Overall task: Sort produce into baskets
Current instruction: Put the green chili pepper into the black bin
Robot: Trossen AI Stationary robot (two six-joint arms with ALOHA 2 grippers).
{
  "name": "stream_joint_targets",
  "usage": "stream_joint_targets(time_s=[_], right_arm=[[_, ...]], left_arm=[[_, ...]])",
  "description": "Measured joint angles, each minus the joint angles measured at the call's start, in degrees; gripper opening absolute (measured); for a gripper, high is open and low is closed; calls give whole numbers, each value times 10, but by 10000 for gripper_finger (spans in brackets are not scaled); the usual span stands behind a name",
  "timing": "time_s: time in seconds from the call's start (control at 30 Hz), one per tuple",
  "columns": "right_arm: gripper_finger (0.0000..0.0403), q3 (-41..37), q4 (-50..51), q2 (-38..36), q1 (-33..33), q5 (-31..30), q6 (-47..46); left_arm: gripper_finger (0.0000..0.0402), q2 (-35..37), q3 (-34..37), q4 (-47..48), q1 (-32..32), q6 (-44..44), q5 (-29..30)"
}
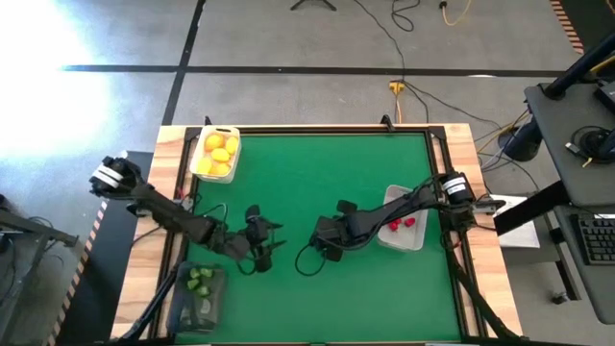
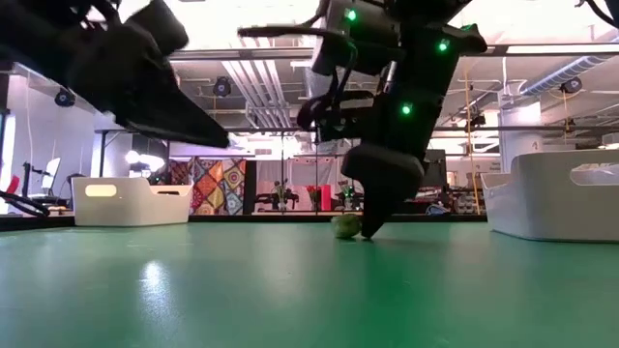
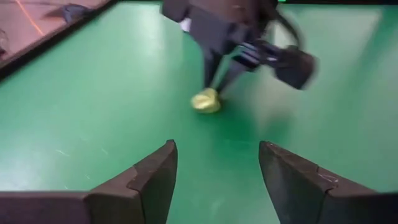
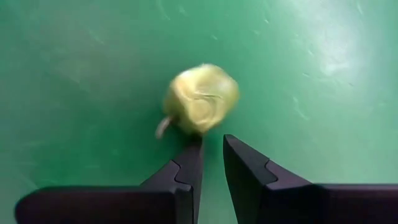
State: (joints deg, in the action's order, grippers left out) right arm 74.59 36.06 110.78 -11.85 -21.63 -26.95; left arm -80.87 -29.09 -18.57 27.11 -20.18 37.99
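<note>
My right gripper (image 4: 211, 155) is down at the mat (image 1: 317, 173) with its fingers nearly pressed together, the green piece (image 4: 200, 98) lying just past the tips; it looks to be touching one tip, though I can't be sure, and it isn't pinched. My left gripper (image 3: 214, 168) hangs spread and empty, facing that piece. The grey basket (image 1: 402, 219) of red pieces is behind my right wrist, the dark basket (image 1: 197, 298) beside my left arm.
</note>
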Motion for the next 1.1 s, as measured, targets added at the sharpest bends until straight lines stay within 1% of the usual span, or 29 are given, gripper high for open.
stream_joint_targets(time_s=[0.1,0.23,0.4,0.47,0.6,0.67,0.8,1.0,1.1], right_arm=[[59,0,-27,0,-6,5,0],[59,0,-71,0,-15,0,23],[59,0,-148,2,-16,-4,57],[59,0,-161,2,-16,11,72],[59,0,-127,-4,-28,36,70],[59,0,-92,-16,-39,36,58],[59,0,-42,-35,-65,36,17],[59,0,-34,-42,-110,36,-10],[59,0,-33,-42,-126,37,-17]], left_arm=[[219,-26,14,-46,-26,16,-1],[231,-75,12,-81,-65,3,-44],[235,-149,-23,-116,-96,37,-52],[235,-177,-41,-122,-101,53,-53],[236,-230,-81,-122,-108,57,-62],[236,-253,-102,-125,-109,62,-80],[236,-286,-130,-124,-117,86,-78],[236,-313,-145,-126,-144,97,-72],[236,-328,-154,-137,-153,114,-81]])
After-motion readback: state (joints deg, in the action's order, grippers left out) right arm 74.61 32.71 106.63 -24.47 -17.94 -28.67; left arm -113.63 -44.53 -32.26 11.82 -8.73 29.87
